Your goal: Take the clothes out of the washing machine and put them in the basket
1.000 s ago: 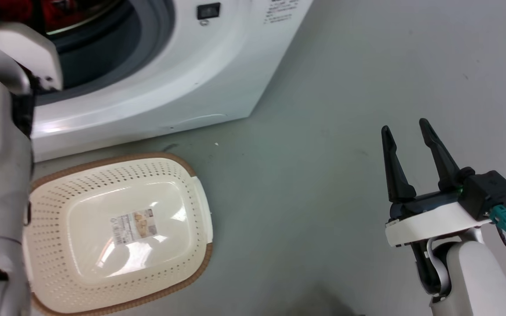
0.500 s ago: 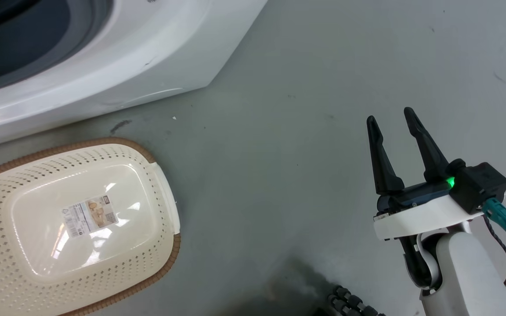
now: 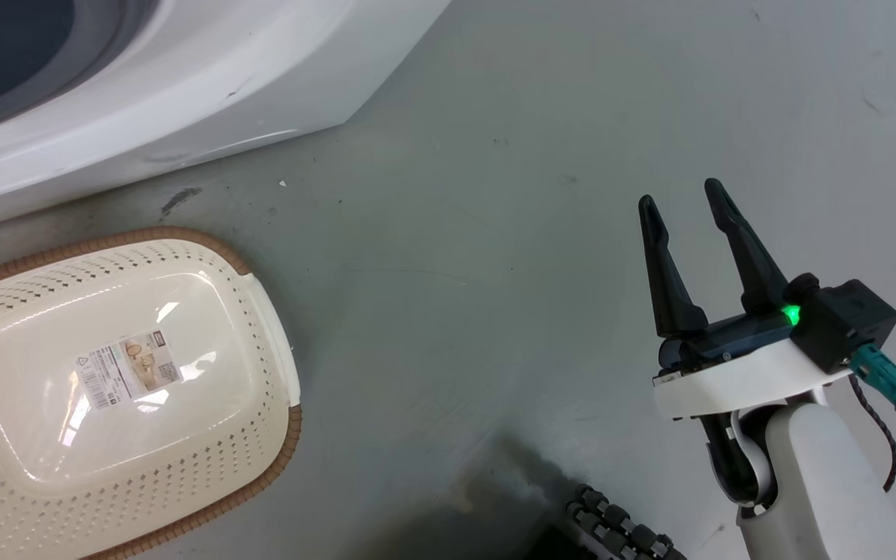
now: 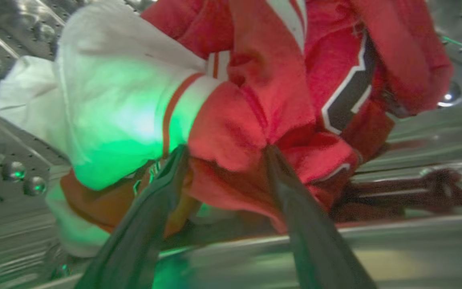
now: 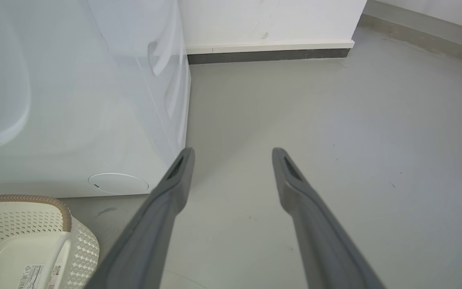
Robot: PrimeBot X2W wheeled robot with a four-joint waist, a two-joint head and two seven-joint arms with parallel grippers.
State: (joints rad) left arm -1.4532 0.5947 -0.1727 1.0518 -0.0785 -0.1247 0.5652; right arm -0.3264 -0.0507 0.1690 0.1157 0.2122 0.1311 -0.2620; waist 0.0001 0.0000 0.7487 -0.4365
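Head camera has swung: washing machine [image 3: 183, 85] slides toward the corner, basket [image 3: 222, 474] empty on the floor beside it, right gripper [image 3: 679, 193] idle, jaws released. Left wrist: left gripper [image 4: 225, 150], jaws spread astride the clothes [image 4: 255, 80] in the drum [image 4: 415, 132]. Only fingertips at the cloth, red fabric between them. Right wrist: nothing held.
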